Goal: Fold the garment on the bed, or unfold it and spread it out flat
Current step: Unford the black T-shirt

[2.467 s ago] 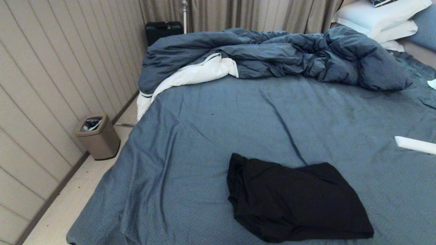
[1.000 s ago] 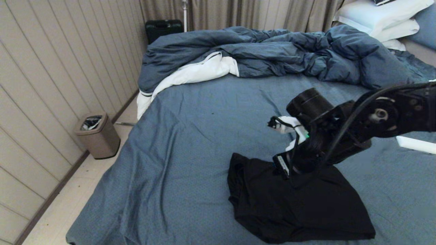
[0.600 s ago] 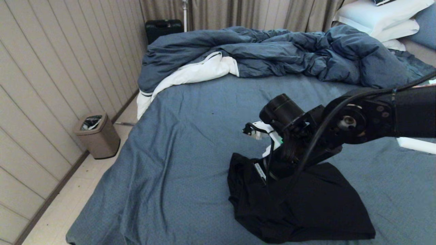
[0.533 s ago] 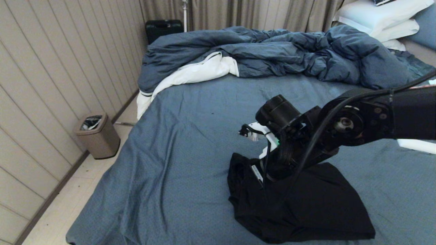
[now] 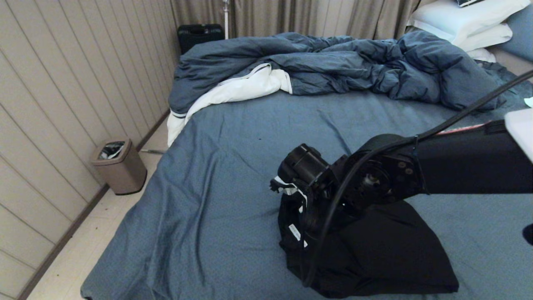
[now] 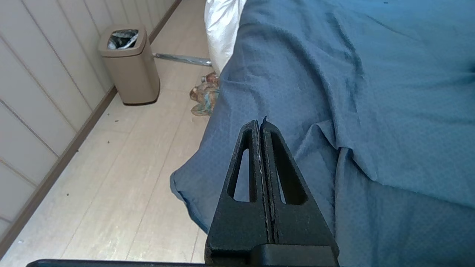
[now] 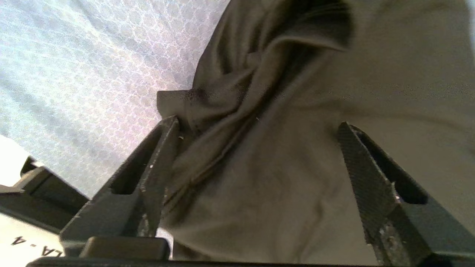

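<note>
Garment (image 5: 387, 254): black, folded into a rough rectangle, lying on the near part of the bed (image 5: 233, 166), toward the robot's right. Its bunched, rumpled edge faces the robot's left; no print or lettering shows.

Right gripper (image 7: 258, 128): right arm enters the head view from the right and slants down over the garment's left end, the wrist covering that end. In the right wrist view the two fingers (image 7: 156, 170) stand wide apart, with dark cloth filling the whole gap between them. One fingertip sits at the garment's folded edge, right where cloth meets blue sheet; the other fingertip is over plain cloth further in. Fingers straddle the fabric, nothing pinched between them. Cannot tell whether the tips press on the cloth or hang just above it.

Left gripper (image 6: 261, 124): seen only in the left wrist view, fingers pressed together, empty, hanging above the near left corner of the bed where the sheet drapes toward the floor. Well apart from the garment.

Further out: tan bin (image 5: 120, 166) on the floor by the panelled wall, left of the bed. Dark-blue duvet (image 5: 333, 66) with white lining heaped across the far half of the mattress. White pillows (image 5: 466, 21) at far right. Dark suitcase (image 5: 200, 35) against the curtain behind.
</note>
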Robot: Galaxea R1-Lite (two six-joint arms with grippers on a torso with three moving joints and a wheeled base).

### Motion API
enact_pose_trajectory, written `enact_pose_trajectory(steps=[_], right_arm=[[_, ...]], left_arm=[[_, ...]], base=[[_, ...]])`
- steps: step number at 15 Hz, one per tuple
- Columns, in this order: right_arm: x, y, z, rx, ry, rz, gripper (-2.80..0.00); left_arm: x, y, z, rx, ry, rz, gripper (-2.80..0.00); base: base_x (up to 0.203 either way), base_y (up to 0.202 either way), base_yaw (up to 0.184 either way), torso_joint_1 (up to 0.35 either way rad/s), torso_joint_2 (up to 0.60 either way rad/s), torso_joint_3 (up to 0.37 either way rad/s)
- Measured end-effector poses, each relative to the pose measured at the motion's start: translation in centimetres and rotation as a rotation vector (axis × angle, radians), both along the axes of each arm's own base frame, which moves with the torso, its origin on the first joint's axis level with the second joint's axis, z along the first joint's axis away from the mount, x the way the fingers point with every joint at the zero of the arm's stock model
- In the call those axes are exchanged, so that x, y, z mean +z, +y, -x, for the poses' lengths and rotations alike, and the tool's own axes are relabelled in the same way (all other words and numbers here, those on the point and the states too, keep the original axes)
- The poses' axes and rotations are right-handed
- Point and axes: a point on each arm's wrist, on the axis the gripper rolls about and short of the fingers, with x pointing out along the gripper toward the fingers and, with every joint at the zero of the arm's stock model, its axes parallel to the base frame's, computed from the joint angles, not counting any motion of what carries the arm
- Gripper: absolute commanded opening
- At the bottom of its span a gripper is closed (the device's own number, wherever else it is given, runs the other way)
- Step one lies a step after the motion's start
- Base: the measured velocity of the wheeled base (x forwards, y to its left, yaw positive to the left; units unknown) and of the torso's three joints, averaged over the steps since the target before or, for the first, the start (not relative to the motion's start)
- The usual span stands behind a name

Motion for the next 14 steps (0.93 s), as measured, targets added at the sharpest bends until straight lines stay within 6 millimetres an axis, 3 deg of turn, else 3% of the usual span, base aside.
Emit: enact_pose_trajectory(steps=[1, 2, 9, 14], right_arm=[[-0.4, 0.1, -0.1, -0.002, 0.004, 0.012, 0.0], [-0.8, 0.2, -0.2, -0.009, 0.008, 0.026, -2.8], [-1.3, -0.2, -0.6, -0.037, 0.008, 0.046, -2.8], [1.3, -2.6, -0.9, -0.094, -0.044, -0.003, -2.8]], left_arm=[[0.0, 0.0, 0.0, 0.0, 0.0, 0.0, -2.8], [0.0, 0.0, 0.0, 0.0, 0.0, 0.0, -2.8], [0.0, 0.0, 0.0, 0.0, 0.002, 0.0, -2.8], [0.0, 0.0, 0.0, 0.0, 0.001, 0.0, -2.8]], base=[[0.0, 0.0, 0.0, 0.0, 0.0, 0.0], [0.0, 0.0, 0.0, 0.0, 0.0, 0.0], [0.0, 0.0, 0.0, 0.0, 0.0, 0.0], [0.0, 0.0, 0.0, 0.0, 0.0, 0.0]])
